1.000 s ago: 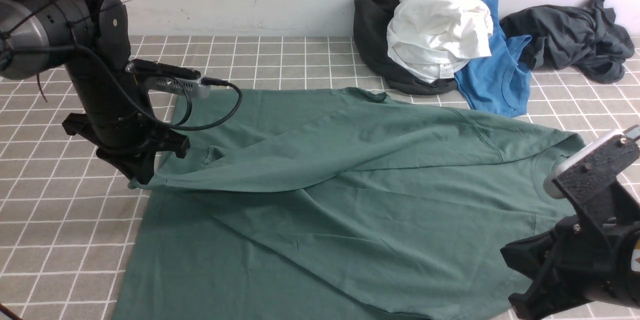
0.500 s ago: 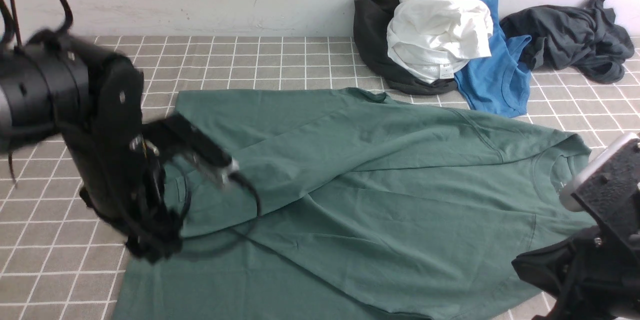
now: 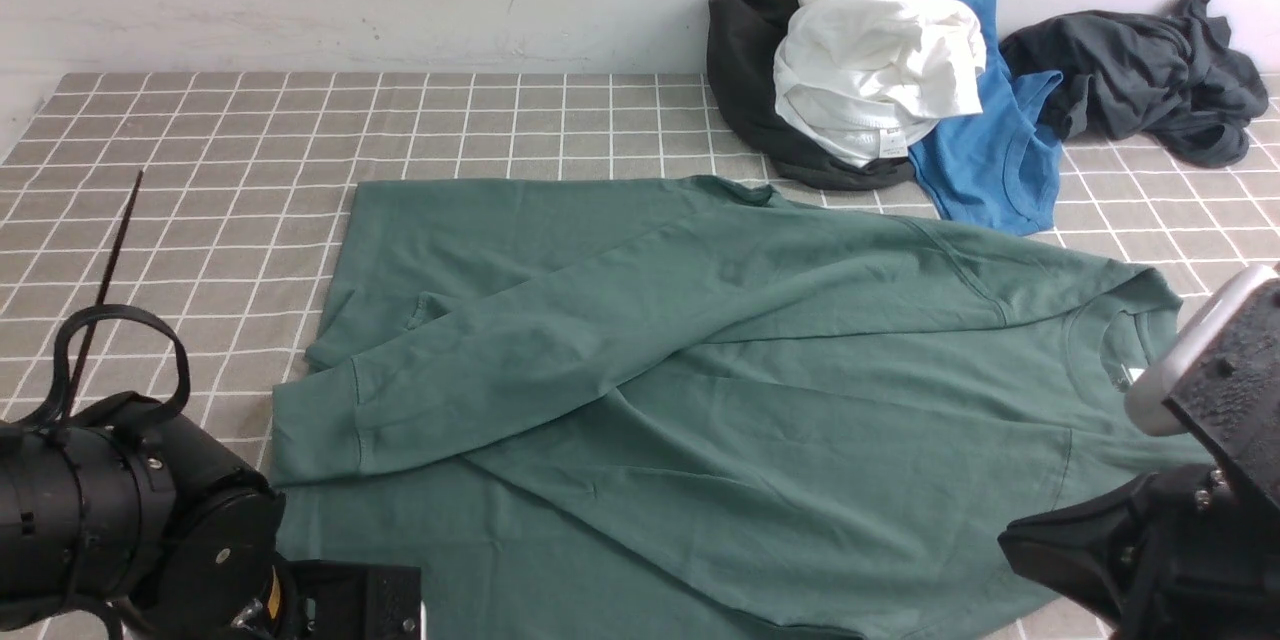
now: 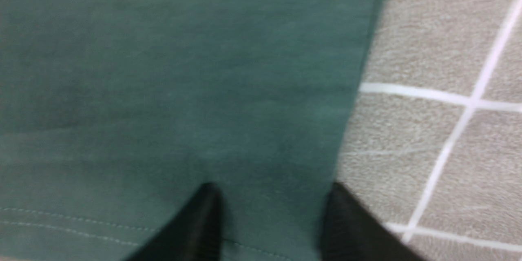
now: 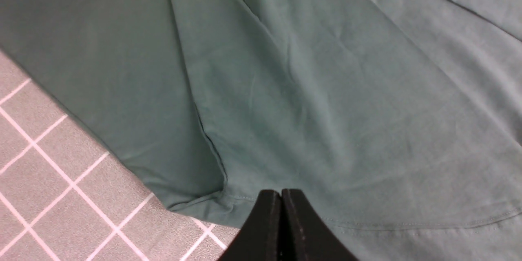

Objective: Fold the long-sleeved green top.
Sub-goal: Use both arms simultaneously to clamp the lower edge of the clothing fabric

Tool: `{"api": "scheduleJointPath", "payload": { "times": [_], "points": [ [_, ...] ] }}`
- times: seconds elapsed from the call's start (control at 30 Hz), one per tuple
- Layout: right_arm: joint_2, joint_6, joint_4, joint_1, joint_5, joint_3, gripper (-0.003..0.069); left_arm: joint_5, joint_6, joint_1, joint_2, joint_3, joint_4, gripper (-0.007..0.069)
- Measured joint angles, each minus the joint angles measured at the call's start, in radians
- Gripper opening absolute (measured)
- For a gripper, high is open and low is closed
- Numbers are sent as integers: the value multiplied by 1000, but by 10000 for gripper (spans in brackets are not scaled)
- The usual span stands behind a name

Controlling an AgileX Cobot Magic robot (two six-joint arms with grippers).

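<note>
The green long-sleeved top lies spread across the table, collar to the right. One sleeve is folded across the body, with its cuff lying flat at the left. My left arm is low at the near left corner. In the left wrist view my left gripper is open, its fingertips apart over the top's stitched edge. My right arm is at the near right. My right gripper is shut and empty above the green cloth.
A pile of black, white and bright blue clothes sits at the back right beside a dark grey garment. The checked table cover shows bare at the left and back. A wall runs along the back.
My left gripper has left the sleeve cuff and swung down to the near left corner. The sleeve now lies flat across the body. My right arm shifted slightly.
</note>
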Motion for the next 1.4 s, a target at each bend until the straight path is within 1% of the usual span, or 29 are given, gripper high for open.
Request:
{"api": "scheduleJointPath", "payload": {
  "times": [0.03, 0.07, 0.13, 0.2, 0.3, 0.33, 0.37, 0.43, 0.6, 0.63, 0.67, 0.7, 0.73, 0.77, 0.8, 0.87, 0.93, 1.03, 1.07, 1.1, 1.17, 1.2, 1.23, 1.27, 1.3, 1.33, 1.37, 1.4],
  "points": [
    [0, -2, 2, 0, 0, 0, -14, -3, -2, -1, -4, 2, 5, 218],
    [0, -5, 2, 0, 0, 0, -14, -8, -9, -2, -14, 3, 14, 138],
    [0, -7, 2, 0, 15, -1, -14, -1, -38, -6, -49, 1, 15, 43],
    [0, -14, 1, 0, 90, -15, -14, 33, -81, -7, -105, -9, -7, 11],
    [0, -38, -14, 0, 244, -67, -13, 88, -166, -7, -202, -15, -39, 2],
    [2, -61, -51, 0, 312, -116, -4, 116, -208, -7, -255, -15, -42, 2],
    [2, -65, -56, 0, 321, -120, -3, 121, -215, -7, -266, -15, -42, 2],
    [23, -79, -122, 0, 339, -155, 38, 138, -239, -7, -316, -15, -38, 2],
    [177, -87, -347, 0, 316, -158, 243, 136, -298, -7, -349, -15, -47, 2],
    [202, -87, -369, 0, 311, -158, 262, 136, -301, -7, -349, -15, -49, 2],
    [254, -87, -450, 0, 288, -158, 326, 130, -320, -7, -349, -15, -58, 2],
    [289, -87, -503, 0, 272, -158, 359, 123, -327, -7, -349, -15, -67, 2],
    [307, -88, -528, 0, 264, -158, 373, 120, -328, -7, -349, -15, -69, 2],
    [393, -88, -642, 0, 224, -158, 426, 103, -334, -7, -349, -15, -76, 2],
    [435, -88, -715, 0, 198, -158, 440, 97, -336, -7, -349, -15, -80, 2],
    [483, -87, -777, 0, 174, -158, 447, 96, -336, -7, -349, -15, -86, 2],
    [577, -86, -860, 0, 124, -159, 441, 95, -336, -7, -349, -15, -98, 2],
    [661, -86, -900, 0, 71, -160, 405, 87, -338, -7, -349, -15, -105, 2],
    [679, -86, -911, 0, 70, -164, 382, 80, -339, -7, -349, -15, -106, 2],
    [681, -86, -912, 1, 68, -166, 377, 77, -339, -7, -349, -15, -106, 2],
    [698, -71, -916, 1, 77, -179, 276, 74, -343, -7, -349, -15, -108, 2],
    [699, -67, -916, 1, 77, -179, 276, 74, -344, -7, -349, -15, -108, 2],
    [699, -21, -900, 2, 94, -185, 188, 74, -357, -7, -349, -15, -109, 2],
    [699, -21, -897, 2, 96, -185, 178, 74, -364, -7, -349, -15, -109, 2],
    [699, 46, -882, 2, 96, -195, 89, 74, -400, -7, -353, -17, -107, 2],
    [699, 64, -880, 2, 99, -197, 79, 74, -412, -7, -354, -16, -107, 2],
    [688, 146, -859, 2, 128, -222, 22, 75, -465, -7, -359, -25, -97, 2],
    [688, 154, -857, 2, 132, -225, 18, 75, -472, -7, -359, -30, -93, 2]
  ]
}}
